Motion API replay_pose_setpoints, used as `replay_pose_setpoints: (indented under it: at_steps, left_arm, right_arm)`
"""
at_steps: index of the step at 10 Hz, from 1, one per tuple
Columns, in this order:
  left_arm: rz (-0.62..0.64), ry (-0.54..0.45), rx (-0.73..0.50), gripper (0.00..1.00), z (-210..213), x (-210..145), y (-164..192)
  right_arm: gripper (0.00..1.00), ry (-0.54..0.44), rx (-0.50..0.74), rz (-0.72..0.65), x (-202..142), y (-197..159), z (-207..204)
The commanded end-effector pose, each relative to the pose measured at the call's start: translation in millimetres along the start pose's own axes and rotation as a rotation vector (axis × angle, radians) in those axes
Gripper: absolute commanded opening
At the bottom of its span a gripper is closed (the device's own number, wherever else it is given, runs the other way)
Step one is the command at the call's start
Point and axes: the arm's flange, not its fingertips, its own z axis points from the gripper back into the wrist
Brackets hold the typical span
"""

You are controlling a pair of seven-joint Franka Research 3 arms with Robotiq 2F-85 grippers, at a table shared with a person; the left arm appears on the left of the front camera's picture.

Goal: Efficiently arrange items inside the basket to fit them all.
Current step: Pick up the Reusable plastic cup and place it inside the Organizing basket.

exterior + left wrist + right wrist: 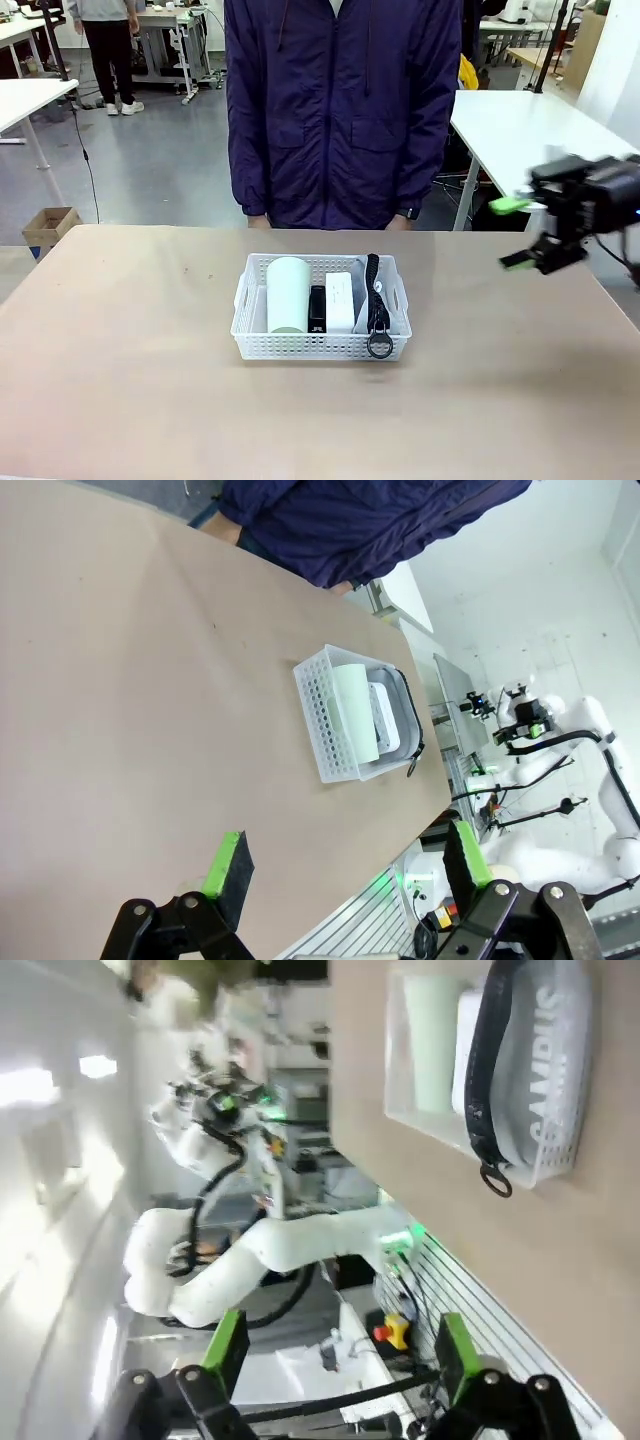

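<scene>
From my remote station, the white basket (255,345) sits mid-tabletop (120,380), directly before a person in a dark purple jacket (340,110) standing at the far edge. I see all four items packed side by side in it: the pale green cup (288,295) lying on its side at the left, the black stapler (317,308) just beside it, the small white box (340,300) next, and the grey pouch (395,310) at the right, its black strap (375,290) running toward me and its ring (380,346) hanging over the near rim. My right gripper (520,232) hovers well apart to the right, above the tabletop's edge, jaws spread and empty. My left gripper (340,865) hangs over bare tabletop, well away from the basket (325,720), jaws likewise wide apart, holding nothing.
</scene>
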Motion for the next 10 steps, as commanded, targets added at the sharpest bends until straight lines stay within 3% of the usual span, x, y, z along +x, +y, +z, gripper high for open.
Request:
replay_pose_setpoints:
  at_steps: [1,4,5,6,10]
  left_arm:
    - [-0.018,-0.019,-0.021,1.00,-1,0,-1]
    - [-0.018,-0.019,-0.021,1.00,-1,0,-1]
    - [-0.018,-0.019,-0.021,1.00,-1,0,-1]
    - [-0.018,-0.019,-0.021,1.00,-1,0,-1]
    - [-0.018,-0.019,-0.021,1.00,-1,0,-1]
  right_arm:
    - [1.00,-0.104,0.172,0.089,-21,-47,22]
    - [1.00,-0.312,0.199,0.007,-46,-93,37]
    - [1.00,-0.293,0.162,-0.009,-40,-97,31]
    - [1.00,-0.254,0.180,0.009,-19,-85,73]
    - [1.00,-0.254,0.180,0.009,-19,-85,73]
